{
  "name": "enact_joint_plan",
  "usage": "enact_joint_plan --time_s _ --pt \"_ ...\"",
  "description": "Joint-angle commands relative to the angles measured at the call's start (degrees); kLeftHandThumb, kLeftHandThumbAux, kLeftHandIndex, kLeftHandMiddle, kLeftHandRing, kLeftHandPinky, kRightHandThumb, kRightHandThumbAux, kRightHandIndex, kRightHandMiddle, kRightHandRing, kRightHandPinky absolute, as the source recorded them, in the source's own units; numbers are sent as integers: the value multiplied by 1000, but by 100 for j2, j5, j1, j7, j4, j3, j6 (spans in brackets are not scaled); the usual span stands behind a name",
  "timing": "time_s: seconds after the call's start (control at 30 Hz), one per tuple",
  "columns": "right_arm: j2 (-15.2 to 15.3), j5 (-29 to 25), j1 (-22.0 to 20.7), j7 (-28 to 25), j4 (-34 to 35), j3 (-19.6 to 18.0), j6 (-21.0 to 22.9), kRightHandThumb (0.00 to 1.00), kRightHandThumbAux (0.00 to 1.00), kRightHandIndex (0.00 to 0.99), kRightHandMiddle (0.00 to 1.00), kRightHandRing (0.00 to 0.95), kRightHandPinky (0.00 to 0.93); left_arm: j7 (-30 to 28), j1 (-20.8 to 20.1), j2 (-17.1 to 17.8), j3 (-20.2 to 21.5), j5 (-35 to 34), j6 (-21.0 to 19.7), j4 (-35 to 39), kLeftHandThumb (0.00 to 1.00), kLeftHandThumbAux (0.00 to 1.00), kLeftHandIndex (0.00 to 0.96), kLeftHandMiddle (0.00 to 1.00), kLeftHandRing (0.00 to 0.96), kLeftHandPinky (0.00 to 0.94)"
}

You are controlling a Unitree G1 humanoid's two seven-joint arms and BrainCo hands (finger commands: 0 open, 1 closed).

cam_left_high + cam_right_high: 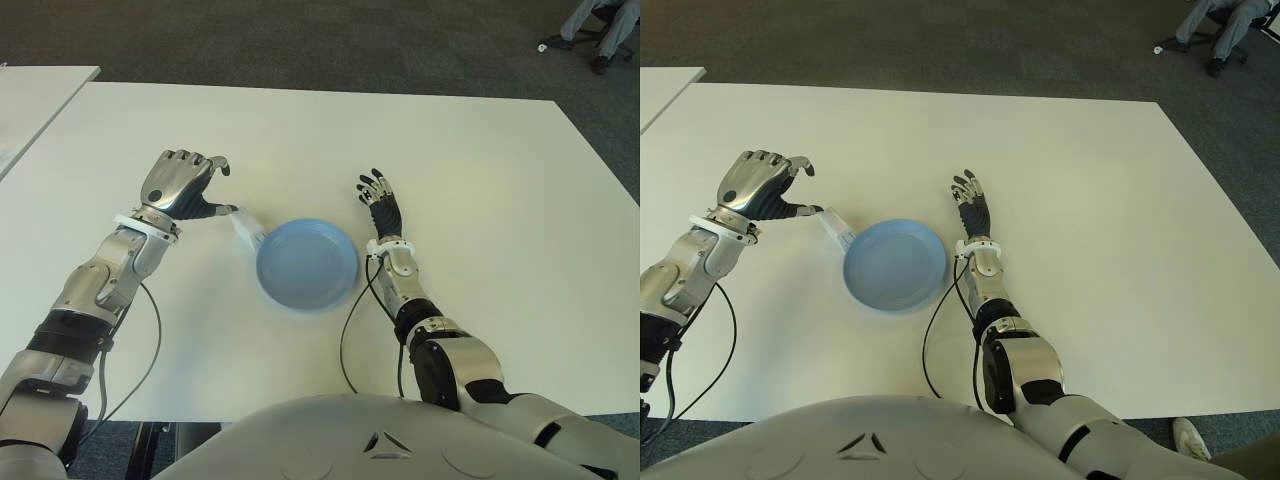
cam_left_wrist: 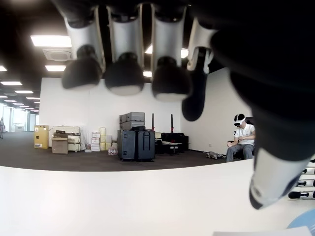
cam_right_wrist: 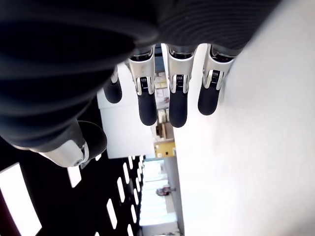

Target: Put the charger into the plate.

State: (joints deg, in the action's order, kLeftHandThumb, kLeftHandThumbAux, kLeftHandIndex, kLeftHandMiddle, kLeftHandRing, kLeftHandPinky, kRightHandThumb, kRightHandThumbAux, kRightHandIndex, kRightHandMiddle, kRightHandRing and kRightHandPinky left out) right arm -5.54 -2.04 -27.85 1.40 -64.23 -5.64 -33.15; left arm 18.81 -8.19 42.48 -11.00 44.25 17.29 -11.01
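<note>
Small white rectangular charger (image 1: 246, 227) on the white desk (image 1: 480, 180), touching the round light-blue plate's (image 1: 307, 265) left rim, left hand (image 1: 185, 186) loosely curled and empty, thumb beside the charger, right hand (image 1: 381, 208) spread flat right of plate

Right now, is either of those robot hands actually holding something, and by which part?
Nothing is held. The left hand hovers loosely curled beside the charger, which lies against the plate. The right hand is open.

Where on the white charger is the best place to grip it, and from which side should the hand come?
The charger lies flat on the table, one end against the plate's left rim. Probably grip its far, free end across the narrow sides, coming from above on the left, where the left hand is. The right hand shows right of the plate.
</note>
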Motion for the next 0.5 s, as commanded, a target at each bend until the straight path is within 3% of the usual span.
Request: enact_joint_plan --time_s 0.03,0.23,0.5 --pt "-135 -24 106 5 -260 -32 318 0 510 56 202 185 172 -278 103 -115 94 -139 -129 94 749 697 442 867 861 829" --pt "-132 25 104 55 -276 -3 283 0 516 60 215 192 160 -427 152 -160 193 -190 -237 73 747 697 443 833 832 785" --pt "-132 23 99 68 -279 1 296 0 520 63 221 198 171 -661 286 -206 283 -130 -784 265 719 691 432 711 697 655"
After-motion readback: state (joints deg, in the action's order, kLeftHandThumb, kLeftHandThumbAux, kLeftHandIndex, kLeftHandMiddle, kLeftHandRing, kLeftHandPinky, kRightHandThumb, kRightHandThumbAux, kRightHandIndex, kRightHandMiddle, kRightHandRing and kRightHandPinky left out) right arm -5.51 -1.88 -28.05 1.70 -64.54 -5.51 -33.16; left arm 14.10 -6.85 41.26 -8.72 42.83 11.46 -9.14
